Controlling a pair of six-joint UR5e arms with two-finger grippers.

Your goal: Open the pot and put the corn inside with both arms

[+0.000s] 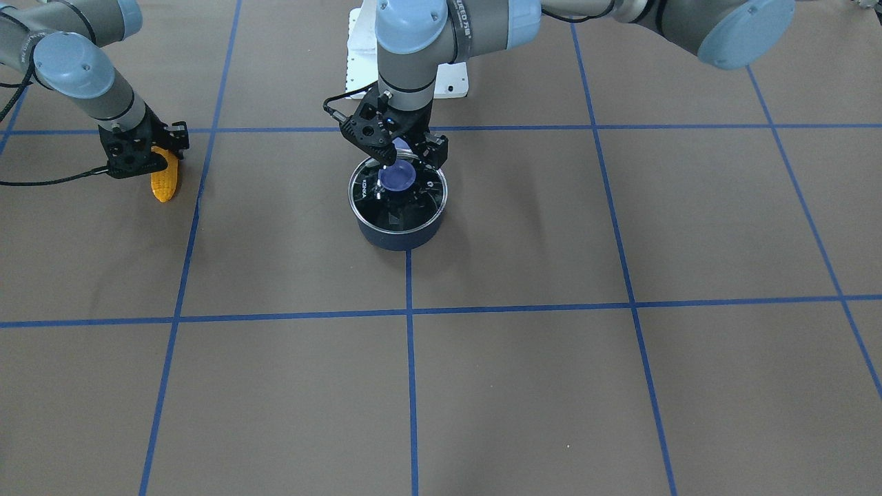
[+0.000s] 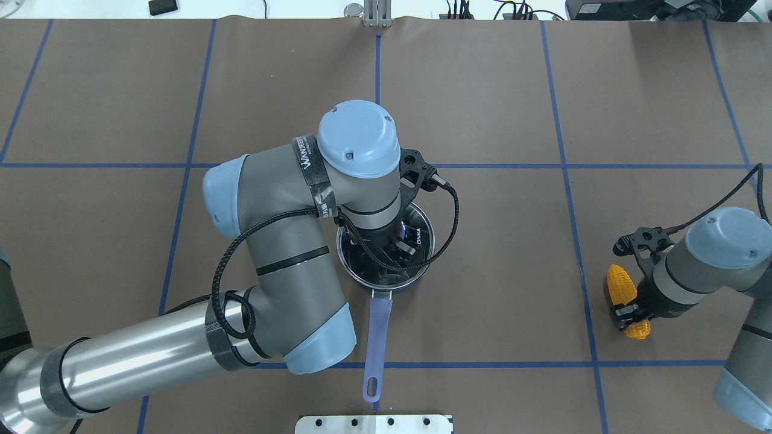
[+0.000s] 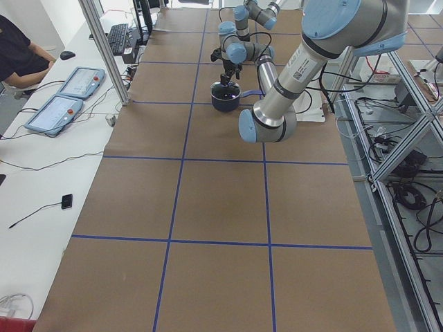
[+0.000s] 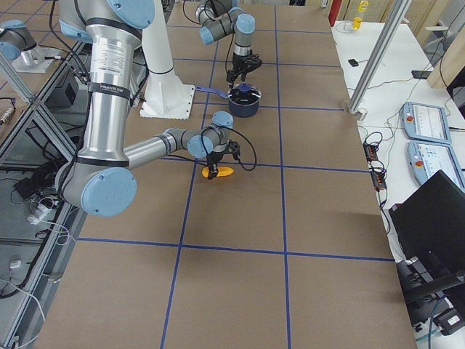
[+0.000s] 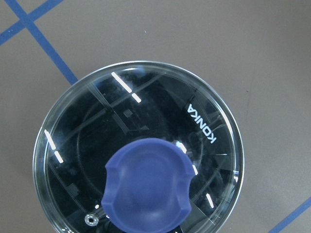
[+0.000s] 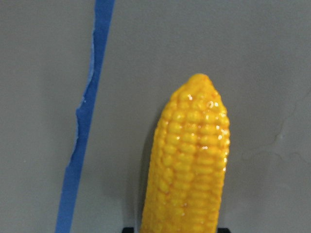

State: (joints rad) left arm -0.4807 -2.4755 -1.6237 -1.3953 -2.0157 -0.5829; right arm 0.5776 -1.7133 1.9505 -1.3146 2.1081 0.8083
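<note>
On the brown desk [image 1: 620, 227] the pot [image 1: 396, 234] sat lidded. The left pincer [image 1: 405, 160] hung wide over the knob [image 1: 398, 176], probably about to drop and close. Well apart, the right pincer [image 2: 629, 308] straddled the lying corn [image 2: 621, 284]; whether it had clamped, I cannot tell.

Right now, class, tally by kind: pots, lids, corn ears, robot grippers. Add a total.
Dark blue pot with handle: 1
Clear glass lid with blue knob: 1
Orange-yellow ear of corn: 1
Black two-finger grippers, left gripper and right gripper: 2
Total: 5
</note>
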